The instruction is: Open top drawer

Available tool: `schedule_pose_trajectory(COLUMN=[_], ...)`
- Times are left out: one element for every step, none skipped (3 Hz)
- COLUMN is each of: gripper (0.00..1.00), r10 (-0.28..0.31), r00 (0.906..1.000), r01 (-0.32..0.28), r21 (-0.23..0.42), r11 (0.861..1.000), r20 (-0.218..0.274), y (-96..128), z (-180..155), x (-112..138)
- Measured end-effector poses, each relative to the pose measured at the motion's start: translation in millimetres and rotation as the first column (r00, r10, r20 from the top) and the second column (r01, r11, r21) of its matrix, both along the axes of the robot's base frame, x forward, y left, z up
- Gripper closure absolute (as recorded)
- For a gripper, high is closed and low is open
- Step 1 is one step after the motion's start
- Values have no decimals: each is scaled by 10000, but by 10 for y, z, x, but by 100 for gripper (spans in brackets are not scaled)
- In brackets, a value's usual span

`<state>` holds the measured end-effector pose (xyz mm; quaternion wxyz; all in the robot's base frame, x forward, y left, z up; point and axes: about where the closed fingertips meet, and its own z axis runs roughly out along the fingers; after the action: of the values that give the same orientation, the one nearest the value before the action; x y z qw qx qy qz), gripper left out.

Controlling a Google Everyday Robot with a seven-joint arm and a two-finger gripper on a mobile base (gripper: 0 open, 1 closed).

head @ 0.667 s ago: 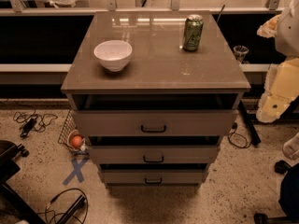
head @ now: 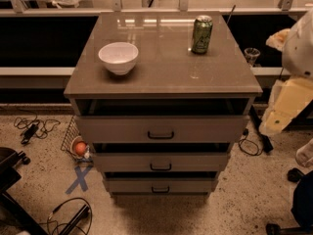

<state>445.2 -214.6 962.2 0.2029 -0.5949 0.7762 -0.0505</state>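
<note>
The top drawer is the widest of three grey-brown drawers in a cabinet at the centre of the camera view. It has a small dark bar handle at its middle. It stands pulled out a little, with a dark gap showing above its front. Parts of my arm, white and cream, are at the right edge, beside the cabinet and apart from the drawer. My gripper is in view there too.
A white bowl and a green can stand on the cabinet top. Two narrower drawers sit below, also slightly out. Cables, a wire basket with an orange ball and a blue floor cross are at left.
</note>
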Motion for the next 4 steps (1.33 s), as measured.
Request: schedule_pose_trajectory(gripper=[0, 0, 0, 0], r10=[129, 353, 466, 383], r00=[9999, 9990, 9902, 9762], r01=[-132, -381, -691, -822], r21=[518, 1074, 1708, 2008], r11=[9986, 9935, 9829, 9762], r20=[61, 275, 1319, 2136], y=[-15, 6, 89, 147], z=[-622, -1231, -1729, -1899], x=[-44, -5, 274, 543])
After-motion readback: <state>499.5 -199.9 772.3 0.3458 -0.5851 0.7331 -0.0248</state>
